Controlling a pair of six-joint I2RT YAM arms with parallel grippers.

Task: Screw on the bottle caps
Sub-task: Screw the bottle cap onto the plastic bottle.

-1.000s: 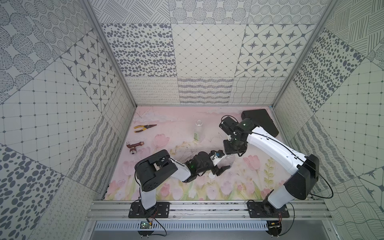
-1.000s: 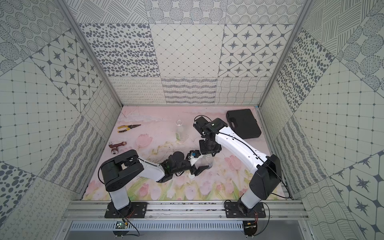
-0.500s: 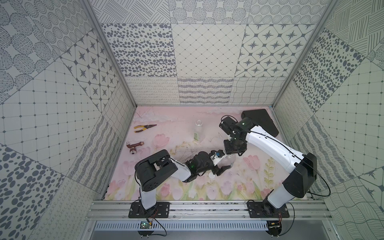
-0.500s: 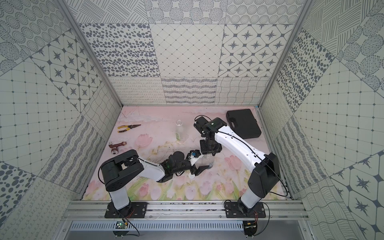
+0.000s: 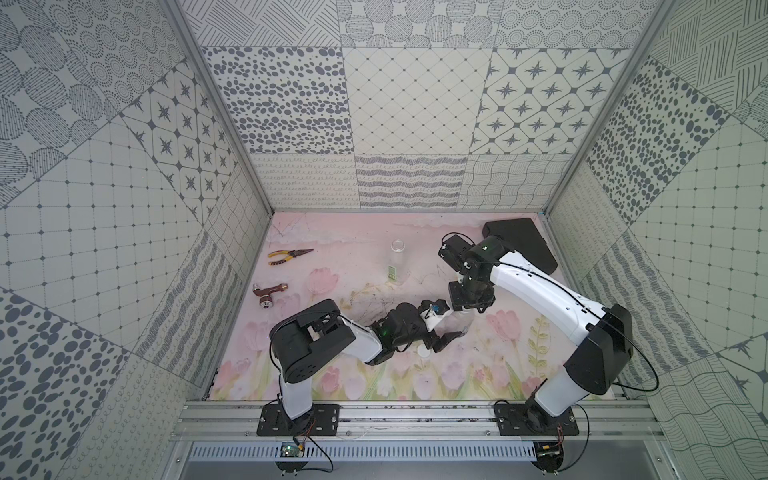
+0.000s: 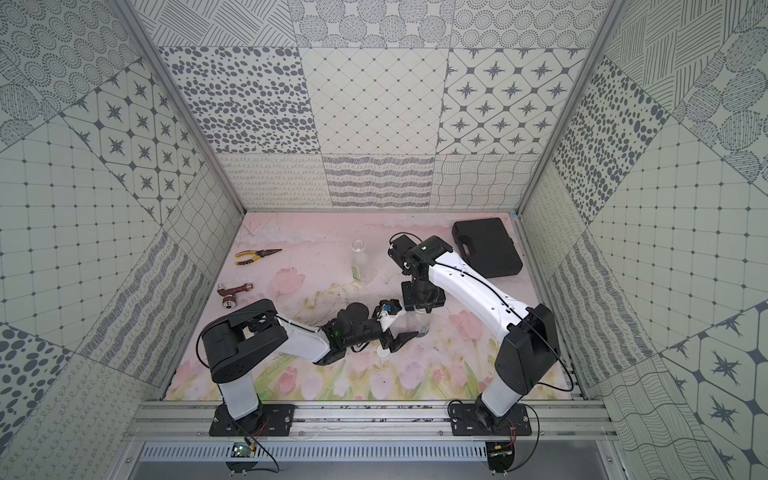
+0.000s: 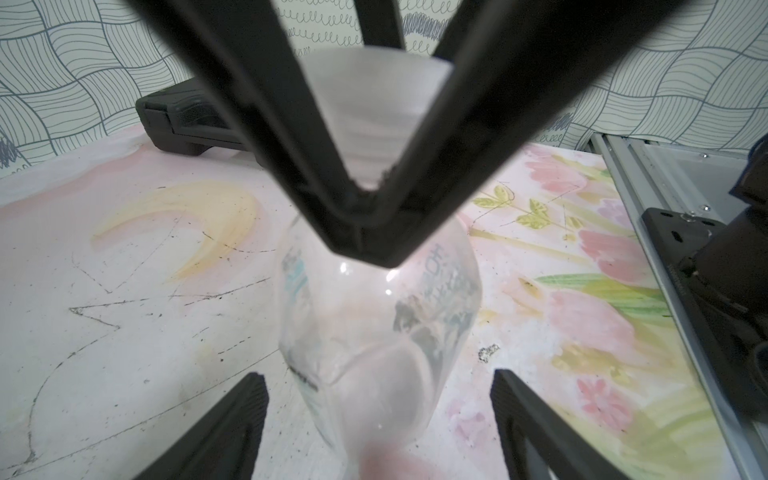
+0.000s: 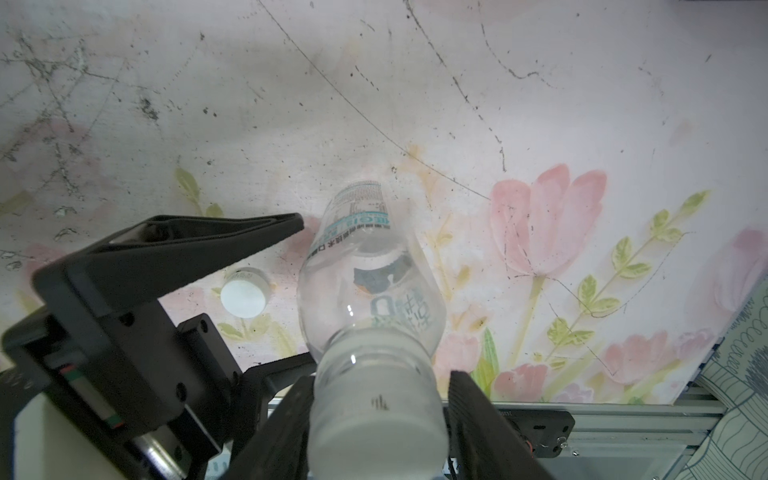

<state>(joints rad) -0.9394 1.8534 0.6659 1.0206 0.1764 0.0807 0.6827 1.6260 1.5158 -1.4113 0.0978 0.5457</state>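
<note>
Near middle of counter [image 5: 519, 361], short bottle [image 8: 370, 270] was flanked by released left hand [image 7: 376, 376], likely for steadying; cap [image 8: 374, 436] was straddled by right hand [image 8: 380, 384], grip untellable.

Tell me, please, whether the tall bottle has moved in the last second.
No. In a top view the tall bottle stands where it did, at the same gap from the pliers.

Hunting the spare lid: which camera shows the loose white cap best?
The right wrist view: the loose cap lies large and unhidden. In both top views it is a tiny dot; the left wrist view misses it.
</note>
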